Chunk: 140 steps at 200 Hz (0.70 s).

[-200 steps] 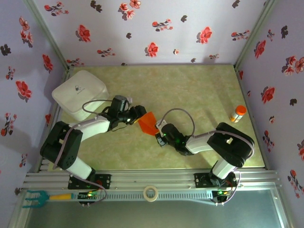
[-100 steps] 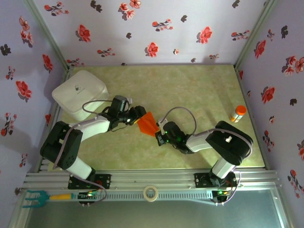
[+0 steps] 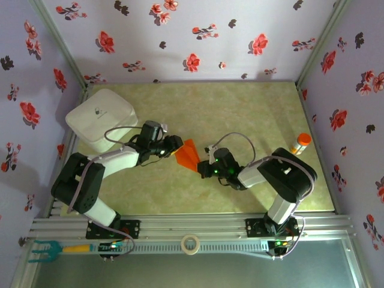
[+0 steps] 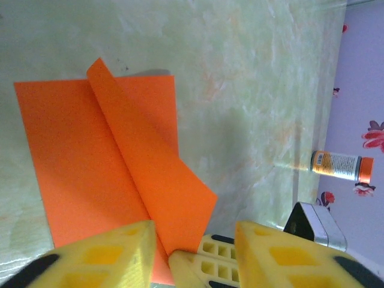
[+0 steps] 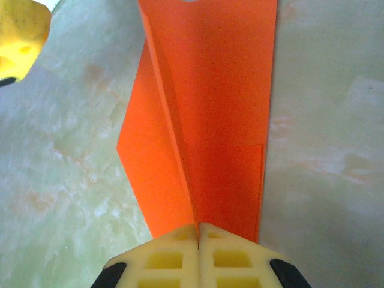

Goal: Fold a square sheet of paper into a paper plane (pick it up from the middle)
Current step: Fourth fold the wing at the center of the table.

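Note:
The orange square sheet of paper [image 3: 188, 155] lies mid-table, creased into a narrow wedge with one flap standing up along the centre fold [image 4: 144, 168]. My right gripper [image 3: 204, 167] is shut on the near end of that crease [image 5: 198, 231], and the paper [image 5: 210, 108] stretches away from its fingertips. My left gripper [image 3: 174, 147] is at the sheet's other side. Its yellow fingers [image 4: 96, 255] stand apart and open [image 4: 192, 243], near the paper's edge and clear of the right gripper's cream fingertips.
A small orange-capped bottle [image 3: 300, 143] stands near the right wall and also shows in the left wrist view [image 4: 342, 166]. A white lidded box [image 3: 101, 119] sits at the back left. A tape roll [image 3: 191, 244] rests on the front rail.
The right gripper turned nearly in place, and the sheet now looks narrower with its flap raised. The left gripper's jaws have narrowed.

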Each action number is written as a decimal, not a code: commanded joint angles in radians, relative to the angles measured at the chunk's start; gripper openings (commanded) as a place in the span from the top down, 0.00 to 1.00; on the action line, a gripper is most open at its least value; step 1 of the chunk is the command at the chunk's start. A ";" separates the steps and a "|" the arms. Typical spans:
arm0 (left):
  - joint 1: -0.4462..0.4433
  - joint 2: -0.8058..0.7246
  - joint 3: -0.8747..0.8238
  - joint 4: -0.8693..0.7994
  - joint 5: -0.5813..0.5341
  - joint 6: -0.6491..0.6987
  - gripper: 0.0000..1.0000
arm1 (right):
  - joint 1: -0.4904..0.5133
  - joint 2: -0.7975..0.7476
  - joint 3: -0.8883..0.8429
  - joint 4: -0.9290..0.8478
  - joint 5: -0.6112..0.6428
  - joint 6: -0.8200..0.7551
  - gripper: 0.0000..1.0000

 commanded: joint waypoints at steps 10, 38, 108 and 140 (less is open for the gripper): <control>0.002 0.044 0.012 0.024 0.042 0.012 0.74 | -0.024 0.023 0.004 0.011 -0.077 0.073 0.96; -0.006 0.079 0.031 0.029 0.066 0.019 0.81 | -0.051 0.021 0.035 -0.022 -0.163 0.124 0.96; -0.039 0.152 0.074 0.055 0.105 0.018 0.89 | -0.065 0.015 0.047 -0.089 -0.198 0.189 0.96; -0.050 0.190 0.097 0.056 0.112 0.013 0.91 | -0.074 0.020 0.013 -0.034 -0.184 0.224 0.96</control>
